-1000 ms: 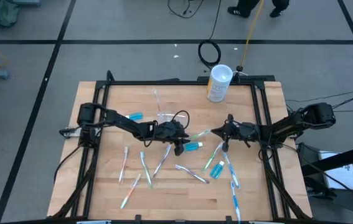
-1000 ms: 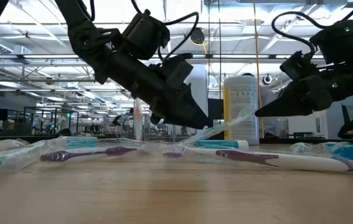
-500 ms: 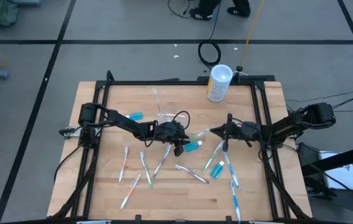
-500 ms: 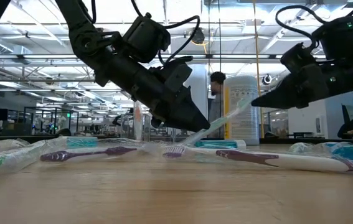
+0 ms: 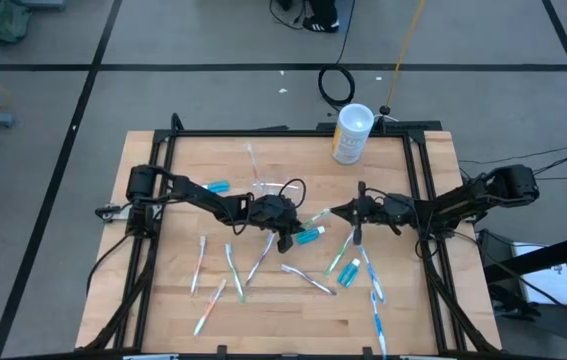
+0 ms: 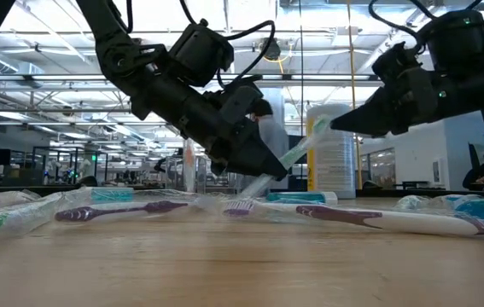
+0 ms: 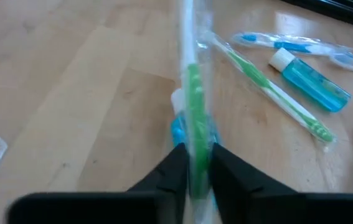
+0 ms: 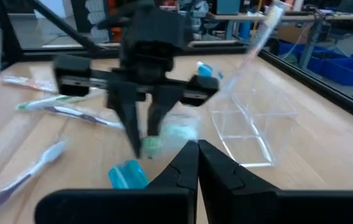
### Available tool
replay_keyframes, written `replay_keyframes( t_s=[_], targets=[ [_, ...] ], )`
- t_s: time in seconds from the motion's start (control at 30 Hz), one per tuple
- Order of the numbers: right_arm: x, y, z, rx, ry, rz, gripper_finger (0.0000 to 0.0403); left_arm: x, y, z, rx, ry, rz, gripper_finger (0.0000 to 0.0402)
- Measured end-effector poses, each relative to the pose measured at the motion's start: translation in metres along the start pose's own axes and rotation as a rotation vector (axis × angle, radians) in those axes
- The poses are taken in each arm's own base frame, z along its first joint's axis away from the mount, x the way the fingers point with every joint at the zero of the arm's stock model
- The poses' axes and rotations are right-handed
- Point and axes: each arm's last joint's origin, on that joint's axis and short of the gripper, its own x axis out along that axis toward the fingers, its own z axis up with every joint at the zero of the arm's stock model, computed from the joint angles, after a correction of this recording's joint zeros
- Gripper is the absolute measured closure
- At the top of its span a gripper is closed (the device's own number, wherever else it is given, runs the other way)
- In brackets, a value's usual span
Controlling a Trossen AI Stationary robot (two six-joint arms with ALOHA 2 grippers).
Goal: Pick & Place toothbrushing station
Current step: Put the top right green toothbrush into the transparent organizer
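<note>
Left tool (image 5: 291, 226) and right tool (image 5: 338, 211) both clamping green toothbrush (image 6: 300, 147), toothpaste tube (image 5: 309, 236) beneath, clear holder (image 8: 254, 124) nearby

Dark jointed arms, black looping cables.

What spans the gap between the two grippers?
A wrapped green toothbrush, held off the table by the left gripper and the right gripper; the low view shows it.

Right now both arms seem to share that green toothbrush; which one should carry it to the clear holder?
Probably the left. Its gripper clamps the green toothbrush, and the clear holder lies beside that arm; the right gripper only pinches the far end.
</note>
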Motion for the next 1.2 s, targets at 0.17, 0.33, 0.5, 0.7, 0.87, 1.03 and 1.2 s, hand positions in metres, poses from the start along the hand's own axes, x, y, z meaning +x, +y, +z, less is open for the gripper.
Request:
replay_keyframes(
  t_s=[0.17,0.33,0.5,0.7,0.87,1.03,1.2],
  targets=[
    [0.000,0.003,0.000,-0.018,-0.001,0.013,0.0403,0.000,0.003,0.001,-0.008,-0.006,0.014,0.0375],
    [0.000,0.003,0.000,-0.022,0.001,0.013,0.0402,-0.002,0.002,0.004,-0.015,-0.022,0.009,0.0376],
    [0.000,0.003,0.000,-0.055,0.001,0.008,0.0384,-0.004,0.001,0.009,0.000,-0.060,0.001,0.0383],
    [0.000,0.003,0.006,-0.046,-0.056,0.008,0.0348,-0.017,-0.005,0.025,0.019,-0.104,-0.018,0.0387],
    [-0.002,0.003,0.019,-0.016,-0.194,0.010,0.0325,-0.039,-0.011,0.051,0.112,-0.210,-0.030,0.0386],
    [0.000,0.002,0.037,0.058,-0.332,0.011,0.0314,-0.063,-0.018,0.073,0.218,-0.300,-0.030,0.0375],
    [0.022,0.006,0.062,0.105,-0.355,0.024,0.0298,-0.067,-0.020,0.077,0.240,-0.319,-0.030,0.0387]
  ],
)
